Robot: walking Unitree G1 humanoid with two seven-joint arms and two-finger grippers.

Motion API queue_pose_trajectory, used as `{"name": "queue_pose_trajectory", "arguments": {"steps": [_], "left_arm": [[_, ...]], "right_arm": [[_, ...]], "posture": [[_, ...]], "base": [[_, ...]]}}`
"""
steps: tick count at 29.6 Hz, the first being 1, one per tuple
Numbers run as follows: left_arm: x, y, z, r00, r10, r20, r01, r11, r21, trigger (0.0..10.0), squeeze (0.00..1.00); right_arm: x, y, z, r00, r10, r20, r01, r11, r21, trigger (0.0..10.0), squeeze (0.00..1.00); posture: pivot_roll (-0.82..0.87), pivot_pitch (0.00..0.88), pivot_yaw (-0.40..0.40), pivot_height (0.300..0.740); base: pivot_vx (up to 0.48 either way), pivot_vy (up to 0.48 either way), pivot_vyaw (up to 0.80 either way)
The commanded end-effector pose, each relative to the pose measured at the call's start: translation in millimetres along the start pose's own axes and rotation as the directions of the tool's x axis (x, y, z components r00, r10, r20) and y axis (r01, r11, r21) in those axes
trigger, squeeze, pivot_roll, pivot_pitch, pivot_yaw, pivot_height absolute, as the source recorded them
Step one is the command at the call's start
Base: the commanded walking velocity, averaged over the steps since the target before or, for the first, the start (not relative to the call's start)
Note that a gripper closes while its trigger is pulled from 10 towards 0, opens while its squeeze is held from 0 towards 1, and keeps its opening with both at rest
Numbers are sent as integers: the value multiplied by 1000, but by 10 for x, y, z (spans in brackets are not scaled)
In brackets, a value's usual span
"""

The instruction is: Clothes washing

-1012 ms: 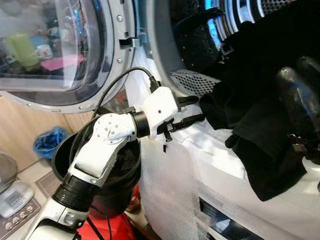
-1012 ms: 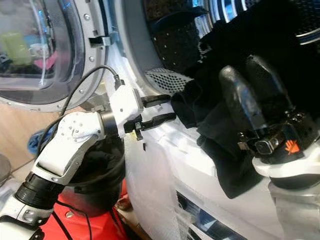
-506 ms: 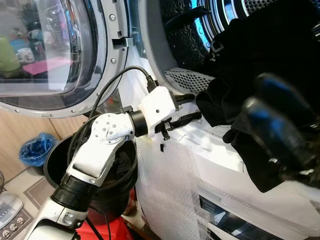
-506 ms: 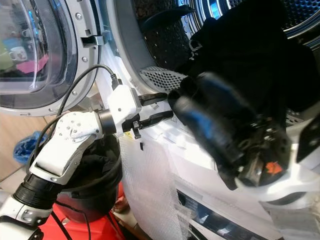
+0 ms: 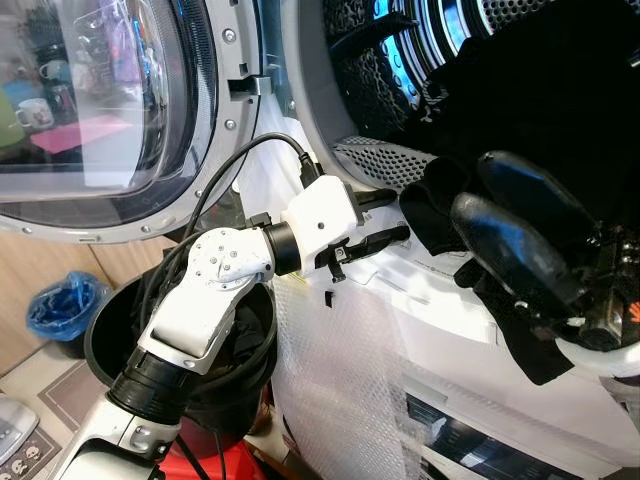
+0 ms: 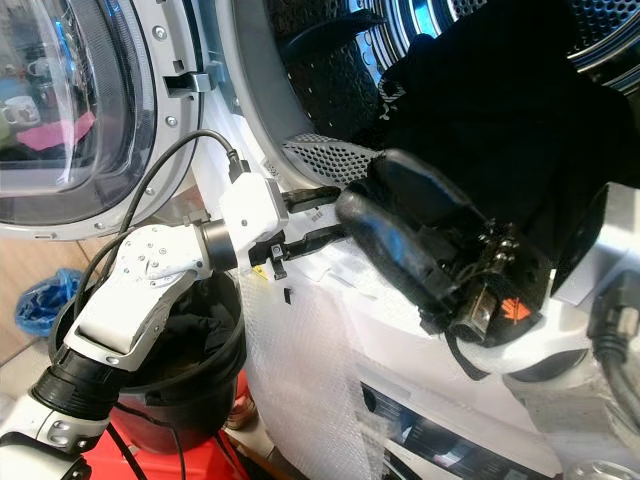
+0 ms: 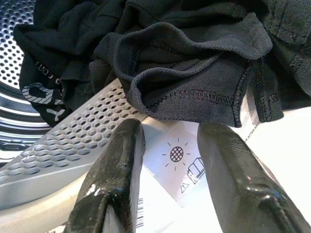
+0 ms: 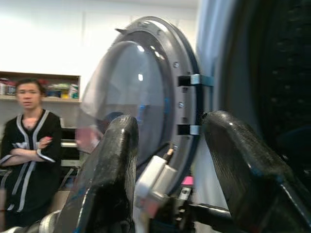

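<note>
Left eye view: white washer front (image 5: 440, 340) wrapped in bubble film | black garment (image 5: 520, 130) draped over perforated steel drum lip | left gripper (image 5: 385, 218) spread, empty, beside hem | right gripper (image 6: 375, 215) spread, empty.

A heap of black knit clothes (image 5: 560, 110) fills the upper right of the left eye view, spilling out of the perforated steel drum (image 5: 385, 160) of a white front-loading washing machine (image 5: 400, 340). One dark fold hangs over the lower lip of the opening, draped down the white front panel at right of centre. In the left wrist view the same fabric (image 7: 194, 63) lies crumpled in soft folds with stitched hems, resting partly on the perforated metal rim (image 7: 73, 141) and partly on a white label strip; a piece at the upper left carries pale lettering. The round glass door (image 5: 90, 100) stands swung open at the upper left. A black round basket (image 5: 120, 340) sits at the lower left, with dark cloth inside.
</note>
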State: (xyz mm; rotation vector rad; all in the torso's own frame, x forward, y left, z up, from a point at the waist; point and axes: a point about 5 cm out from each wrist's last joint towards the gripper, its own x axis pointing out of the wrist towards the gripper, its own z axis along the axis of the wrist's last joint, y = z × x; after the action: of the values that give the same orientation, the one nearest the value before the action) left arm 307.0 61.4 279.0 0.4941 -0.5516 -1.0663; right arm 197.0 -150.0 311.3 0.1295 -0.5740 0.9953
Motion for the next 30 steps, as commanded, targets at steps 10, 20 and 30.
{"name": "queue_pose_trajectory", "arguments": {"steps": [10, 20, 30], "left_arm": [[82, -24, 96, 1000, -19, 19, 18, 999, 32, 10000, 0], [66, -24, 101, 1000, -15, 16, 15, 999, 29, 10000, 0], [73, -17, 132, 1000, -8, 28, 7, 999, 33, 10000, 0]], "right_arm": [[9, -22, -20, 1000, -1, -16, 1, 1000, -1, 10000, 0], [41, -15, -14, 1000, 4, -20, -5, 1000, -6, 10000, 0], [35, -28, 5, 1000, -3, -19, 3, 1000, -11, 10000, 0]], "posture": [[106, 84, 13, 740], [106, 90, 11, 740], [104, 92, 3, 740]], "base": [[0, 0, -791], [0, 0, -788], [0, 0, -784]]}}
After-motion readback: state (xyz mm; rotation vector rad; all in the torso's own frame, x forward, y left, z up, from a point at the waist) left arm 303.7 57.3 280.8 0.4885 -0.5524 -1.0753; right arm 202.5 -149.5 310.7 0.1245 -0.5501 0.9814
